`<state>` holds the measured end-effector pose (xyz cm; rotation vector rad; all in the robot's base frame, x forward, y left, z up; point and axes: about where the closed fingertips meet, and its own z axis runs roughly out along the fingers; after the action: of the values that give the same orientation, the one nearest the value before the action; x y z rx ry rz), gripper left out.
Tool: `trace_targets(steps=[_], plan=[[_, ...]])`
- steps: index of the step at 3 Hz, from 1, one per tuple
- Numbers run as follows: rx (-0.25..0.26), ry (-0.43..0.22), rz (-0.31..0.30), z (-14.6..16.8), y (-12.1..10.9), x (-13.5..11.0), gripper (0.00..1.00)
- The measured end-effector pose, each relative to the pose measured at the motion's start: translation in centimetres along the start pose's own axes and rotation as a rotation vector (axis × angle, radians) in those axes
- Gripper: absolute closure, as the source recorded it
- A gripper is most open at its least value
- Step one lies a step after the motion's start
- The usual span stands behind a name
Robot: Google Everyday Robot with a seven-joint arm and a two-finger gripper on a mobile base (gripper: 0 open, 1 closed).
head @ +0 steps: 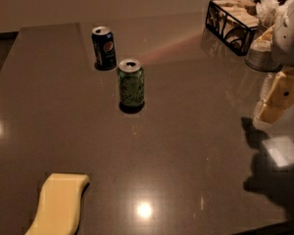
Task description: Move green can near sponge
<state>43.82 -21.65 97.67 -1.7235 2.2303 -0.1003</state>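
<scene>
The green can (131,86) stands upright on the dark table (196,146), left of its middle, with its silver top facing up. The sponge (59,204), pale yellow and flat, lies at the table's front left corner, well apart from the can. My gripper (270,110) hangs at the right edge of the view above the table, far to the right of the can and holding nothing that I can see. Its white arm (291,33) reaches up out of the view.
A dark blue can (104,47) with a round logo stands just behind and left of the green can. A black wire basket (230,18) with packets and a silvery container (262,55) stand at the back right.
</scene>
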Motion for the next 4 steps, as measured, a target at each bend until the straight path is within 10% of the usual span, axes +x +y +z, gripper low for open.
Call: trace_targets(steps=[4], plan=[[-0.039,-0.233,0.092,6.3,-2.9,-6.3,0.0]])
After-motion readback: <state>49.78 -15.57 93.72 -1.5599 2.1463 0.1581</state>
